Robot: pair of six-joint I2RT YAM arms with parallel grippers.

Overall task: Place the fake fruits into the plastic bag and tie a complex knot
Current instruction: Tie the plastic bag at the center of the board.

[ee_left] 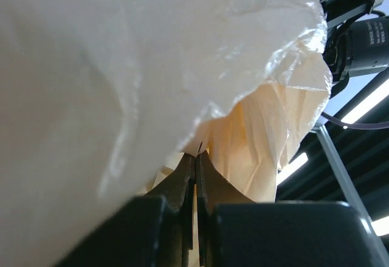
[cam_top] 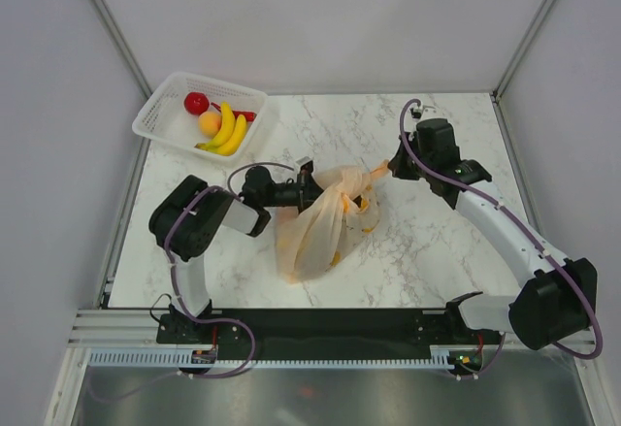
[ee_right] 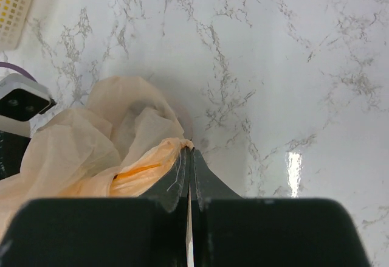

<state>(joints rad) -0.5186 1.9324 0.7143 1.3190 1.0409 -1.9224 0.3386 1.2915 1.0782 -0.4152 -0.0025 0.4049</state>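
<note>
The peach plastic bag [cam_top: 315, 227] lies on the marble table at centre, with yellow shapes showing through it. My left gripper [cam_top: 309, 185] is shut and empty, pushed through the loop of the bag's twisted handles; in the left wrist view [ee_left: 196, 156] bag film [ee_left: 267, 127] drapes over the closed jaws. My right gripper [cam_top: 391, 167] is shut on a handle strip [cam_top: 374, 174], pulled out to the right; it also shows in the right wrist view [ee_right: 188, 152], holding bunched strip [ee_right: 146, 173]. A bunched twist [cam_top: 342, 185] sits between the grippers. Bananas [cam_top: 226, 130], a red apple [cam_top: 196, 103] and a peach [cam_top: 210, 122] lie in the basket.
The white lattice basket [cam_top: 167, 106] stands at the table's back left corner; its corner shows in the right wrist view [ee_right: 15, 5]. A red chili [cam_top: 246, 114] lies in it. Grey enclosure walls surround the table.
</note>
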